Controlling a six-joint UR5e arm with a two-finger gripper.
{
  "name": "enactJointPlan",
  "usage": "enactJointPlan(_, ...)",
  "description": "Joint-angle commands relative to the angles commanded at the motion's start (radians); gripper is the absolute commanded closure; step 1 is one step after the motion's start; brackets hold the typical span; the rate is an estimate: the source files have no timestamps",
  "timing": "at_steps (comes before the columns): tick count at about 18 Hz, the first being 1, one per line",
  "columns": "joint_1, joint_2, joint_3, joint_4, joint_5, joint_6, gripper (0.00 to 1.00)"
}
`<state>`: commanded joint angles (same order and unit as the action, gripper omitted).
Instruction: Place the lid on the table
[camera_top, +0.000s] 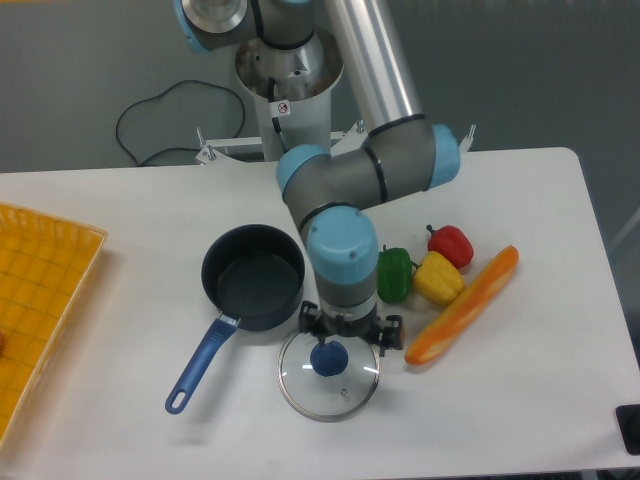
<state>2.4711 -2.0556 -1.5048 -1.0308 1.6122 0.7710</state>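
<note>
- Table: white top with rounded corners. It carries every item listed below, and the robot base stands at its far edge.
- Arm: silver tube with grey joints and light blue caps. It reaches from the far edge toward the near edge and ends in a wrist pointing straight down.
- Tray: yellow-orange with a grid pattern, at the left edge of the table, partly cut off by the frame.
- Saucepan: dark blue, open, with nothing inside. It sits near the table centre, and its blue handle runs toward the near-left.
- Lid: clear glass with a thin metal rim, lying flat on the table near the near edge, just beside the saucepan on its near-right side. Its dark blue ball knob points up and is fully exposed.
- Carrot: long and orange, lying diagonally on the right half of the table, its near end close to the lid.
- Peppers: green, yellow and red, clustered between the arm and the carrot, the yellow one touching the carrot.
- Gripper: black, directly under the wrist, above the far rim of the lid. The fingers are spread apart and hold nothing; the knob sits clear of them, on the near side.
</note>
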Motion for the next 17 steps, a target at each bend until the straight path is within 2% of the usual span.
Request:
enactJointPlan(3, 0.032, 0.014, -0.006, -0.002, 0.003, 0.204, 0.00)
enactJointPlan(8, 0.112, 0.038, -0.028, -0.009, 0.003, 0.411, 0.00)
enactJointPlan(12, 0.187, 0.058, -0.028, -0.066, 0.005, 0.588, 0.00)
enactJointPlan(17, 0.210, 0.058, -0.029, -0.081, 0.011, 0.630, 0.00)
